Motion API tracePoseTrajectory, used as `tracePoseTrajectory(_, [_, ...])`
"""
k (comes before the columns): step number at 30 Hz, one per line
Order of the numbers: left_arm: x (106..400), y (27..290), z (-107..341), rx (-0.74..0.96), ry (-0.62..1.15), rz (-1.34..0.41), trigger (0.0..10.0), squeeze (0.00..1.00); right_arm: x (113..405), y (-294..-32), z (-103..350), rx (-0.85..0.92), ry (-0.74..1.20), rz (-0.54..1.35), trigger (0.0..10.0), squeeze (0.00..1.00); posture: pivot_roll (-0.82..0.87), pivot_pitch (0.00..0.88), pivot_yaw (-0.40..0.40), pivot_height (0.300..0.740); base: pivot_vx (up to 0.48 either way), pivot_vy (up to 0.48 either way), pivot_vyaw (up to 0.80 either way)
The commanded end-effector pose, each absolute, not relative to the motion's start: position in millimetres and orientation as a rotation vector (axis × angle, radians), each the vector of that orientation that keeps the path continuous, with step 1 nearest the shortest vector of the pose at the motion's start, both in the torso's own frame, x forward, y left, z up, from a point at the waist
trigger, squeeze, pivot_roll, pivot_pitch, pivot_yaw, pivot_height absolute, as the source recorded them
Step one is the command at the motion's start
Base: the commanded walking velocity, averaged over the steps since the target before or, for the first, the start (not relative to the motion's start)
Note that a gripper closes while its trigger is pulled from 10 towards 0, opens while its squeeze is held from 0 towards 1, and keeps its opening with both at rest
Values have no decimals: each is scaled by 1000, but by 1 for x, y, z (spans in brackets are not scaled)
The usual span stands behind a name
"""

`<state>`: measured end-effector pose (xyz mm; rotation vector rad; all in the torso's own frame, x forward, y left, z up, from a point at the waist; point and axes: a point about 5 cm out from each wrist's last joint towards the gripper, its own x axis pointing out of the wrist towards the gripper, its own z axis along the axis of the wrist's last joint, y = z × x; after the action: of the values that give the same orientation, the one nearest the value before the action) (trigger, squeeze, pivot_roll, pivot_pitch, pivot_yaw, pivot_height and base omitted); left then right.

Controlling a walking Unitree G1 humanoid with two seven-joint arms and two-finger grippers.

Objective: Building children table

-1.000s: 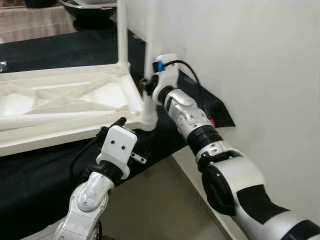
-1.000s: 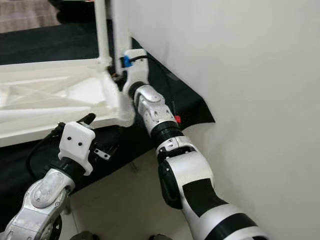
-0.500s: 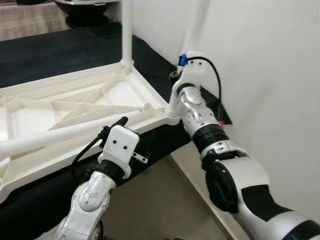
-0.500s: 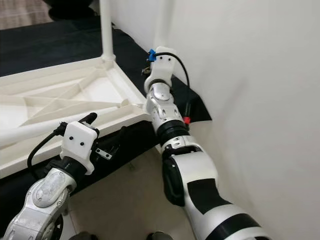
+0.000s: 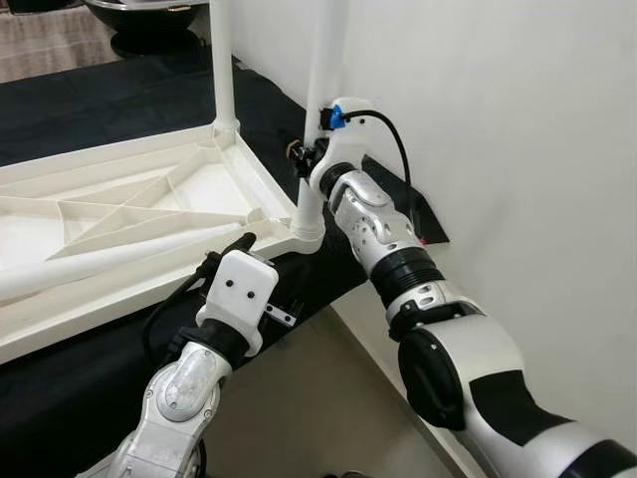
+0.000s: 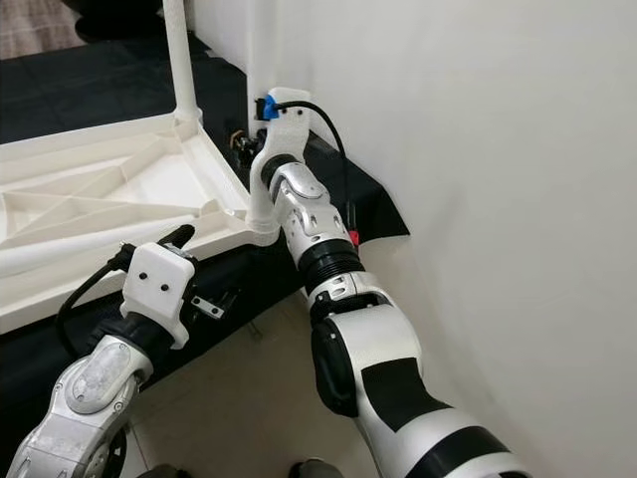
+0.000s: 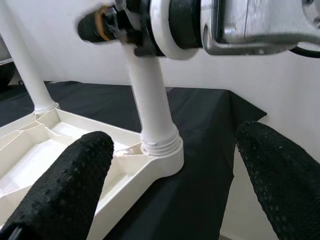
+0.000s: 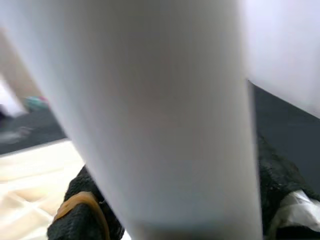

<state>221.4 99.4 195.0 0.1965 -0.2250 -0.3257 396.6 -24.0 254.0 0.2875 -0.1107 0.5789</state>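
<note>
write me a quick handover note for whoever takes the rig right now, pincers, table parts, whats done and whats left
Right pincer: shut on the near corner leg, gripping it above its socket, close to the white wall.
Left pincer: open, empty, hovering low in front of that same corner.
Table top: upside down on the black cloth, ribs facing up.
Done: the far corner leg stands upright in its socket; the near corner leg is seated in its socket at the base.
A loose leg lies across the underside.
Left: whether the near leg is fully tightened cannot be told; the loose leg is not yet fitted.
</note>
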Motion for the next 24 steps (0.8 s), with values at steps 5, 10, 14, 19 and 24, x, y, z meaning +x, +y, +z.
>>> tracePoseTrajectory(5, [222,97,192,196,-214,-334,10000,0,359,5,246,189,-142,1240,10000,0,71,66,-116,740,0,0,0])
tracePoseTrajectory(10, [221,99,192,198,-213,-331,10000,0,367,-22,214,-5,-27,1343,10000,0,74,66,-118,740,0,0,0])
tracePoseTrajectory(14, [220,99,193,196,-211,-328,10000,0,375,-24,215,8,-6,1255,0,0,82,75,-123,740,0,0,0])
tracePoseTrajectory(19, [220,99,193,196,-210,-327,10000,0,377,-23,217,20,-10,1226,0,0,82,75,-123,740,0,0,0])
tracePoseTrajectory(24, [220,99,193,196,-210,-322,10000,0,393,-23,224,61,-1,860,0,0,80,79,-124,740,0,0,0])
